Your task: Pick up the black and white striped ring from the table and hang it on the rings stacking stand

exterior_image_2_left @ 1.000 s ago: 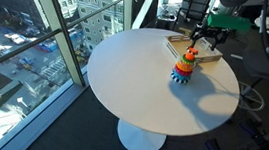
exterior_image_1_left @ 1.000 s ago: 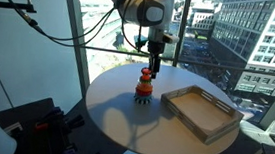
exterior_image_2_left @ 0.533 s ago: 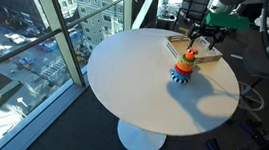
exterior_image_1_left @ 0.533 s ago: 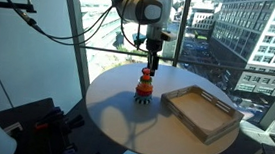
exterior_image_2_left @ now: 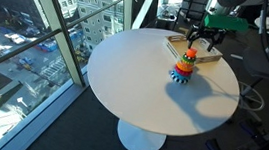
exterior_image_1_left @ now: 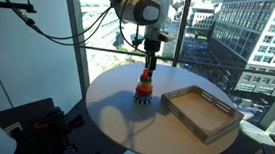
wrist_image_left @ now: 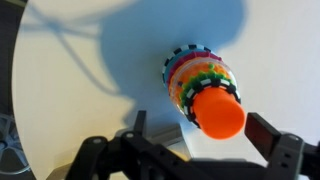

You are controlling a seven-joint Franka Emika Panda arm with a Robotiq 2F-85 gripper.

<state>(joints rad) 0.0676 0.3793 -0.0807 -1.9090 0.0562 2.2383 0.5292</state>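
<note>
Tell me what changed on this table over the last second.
The claw slid slightly sideways and now hangs open and empty right above the ring stand. Nothing was grabbed or released. The stand, the wooden tray and the table stayed put.

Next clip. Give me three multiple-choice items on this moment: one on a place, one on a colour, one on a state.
1. Where is the striped ring?
A. in the tray
B. in the hand
C. lowest on the stand

2. What colour is the top of the stand?
A. orange
B. green
C. white

3. How is the hand?
A. shut on a ring
B. open and empty
C. shut and empty

Key: 1 C, the wrist view shows its stripes at the bottom of the stack. 2 A, the tip nearest the wrist camera is orange. 3 B, the jaws stand apart above the stand with nothing between them.
</note>
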